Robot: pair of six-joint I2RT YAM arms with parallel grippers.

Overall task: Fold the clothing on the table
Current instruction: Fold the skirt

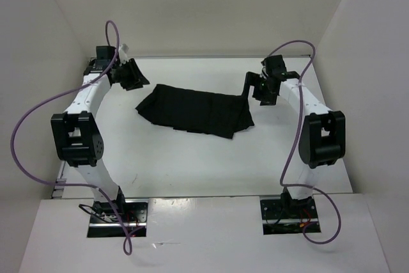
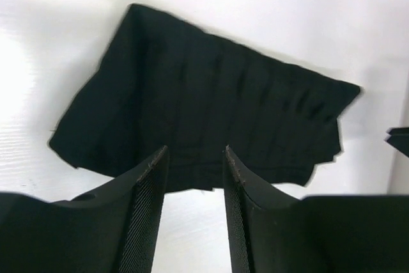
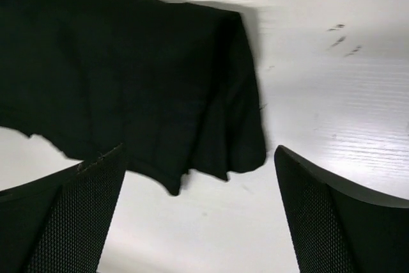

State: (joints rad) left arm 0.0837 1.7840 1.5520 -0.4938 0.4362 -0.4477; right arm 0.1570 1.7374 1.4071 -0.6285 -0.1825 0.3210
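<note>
White-walled bay, glossy white table (image 1: 192, 171). The clothing (image 1: 195, 112) lies flat toward the far side, between the two arms. It reads as a doubled-over band with an uneven near edge, so probably one fold is in and more are left. Left gripper (image 2: 195, 153) is parted with nothing between the fingers, right gripper (image 3: 199, 151) is spread wide and empty — each sits near one end of the fabric.

Bright, even light glares off the glossy white counter (image 2: 25, 81). The plain black fabric garment (image 2: 211, 113) looks soft-focused, its creases faint.
</note>
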